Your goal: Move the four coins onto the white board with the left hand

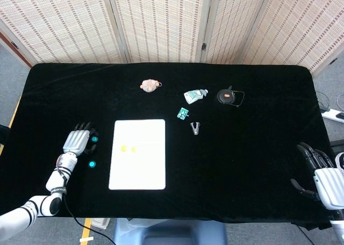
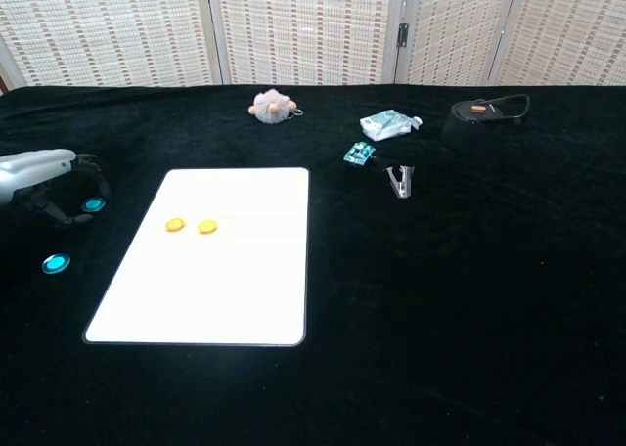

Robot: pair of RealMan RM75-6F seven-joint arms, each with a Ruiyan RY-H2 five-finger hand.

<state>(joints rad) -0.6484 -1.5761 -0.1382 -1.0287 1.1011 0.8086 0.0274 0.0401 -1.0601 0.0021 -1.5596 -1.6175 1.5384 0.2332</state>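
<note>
Two orange-yellow coins lie side by side on the white board, also seen as coins on the board in the head view. Two cyan coins rest on the black cloth left of the board: one right beside my left hand, the other nearer the front. My left hand is down at the farther cyan coin with fingers half open around it, holding nothing. My right hand stays open at the table's front right corner.
Behind the board lie a pink plush toy, a white-green packet, a small teal item, a metal clip and a black round case. Black cloth covers the whole table.
</note>
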